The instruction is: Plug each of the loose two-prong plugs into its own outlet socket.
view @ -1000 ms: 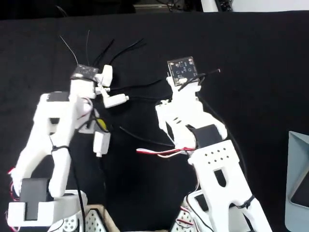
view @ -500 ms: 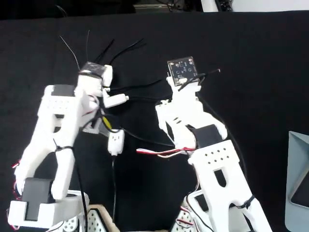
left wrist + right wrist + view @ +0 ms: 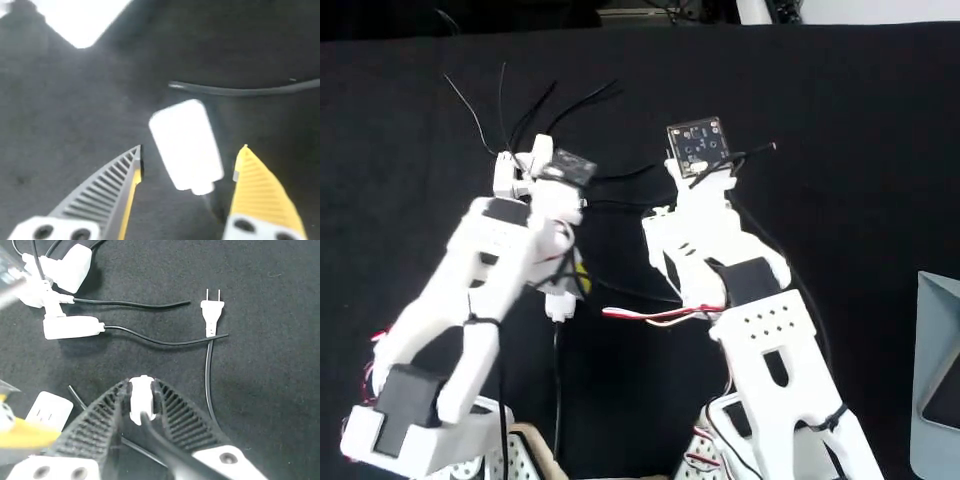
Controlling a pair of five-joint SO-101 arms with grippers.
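Observation:
A white outlet block (image 3: 187,145) lies on the black cloth between the fingers of my left gripper (image 3: 192,147), which stands open around it with a small gap on each side. From above, that block (image 3: 560,303) sits just under the left gripper (image 3: 563,285). My right gripper (image 3: 141,385) is shut on a white plug (image 3: 142,402) with a black cable trailing back from it. A loose two-prong plug (image 3: 212,310) lies farther out on the cloth, prongs pointing away. Beside the right gripper lies the outlet block (image 3: 47,410), partly covered by the left gripper's yellow finger (image 3: 20,432).
Two more white outlet blocks (image 3: 65,270) (image 3: 70,327) with black cables lie beyond the left gripper. A black cable (image 3: 240,90) crosses the cloth past the block. A grey bin (image 3: 935,370) stands at the table's right edge.
The left arm has swung to the right, towards the right arm, and the white outlet block has shifted right with it. The right arm has kept still.

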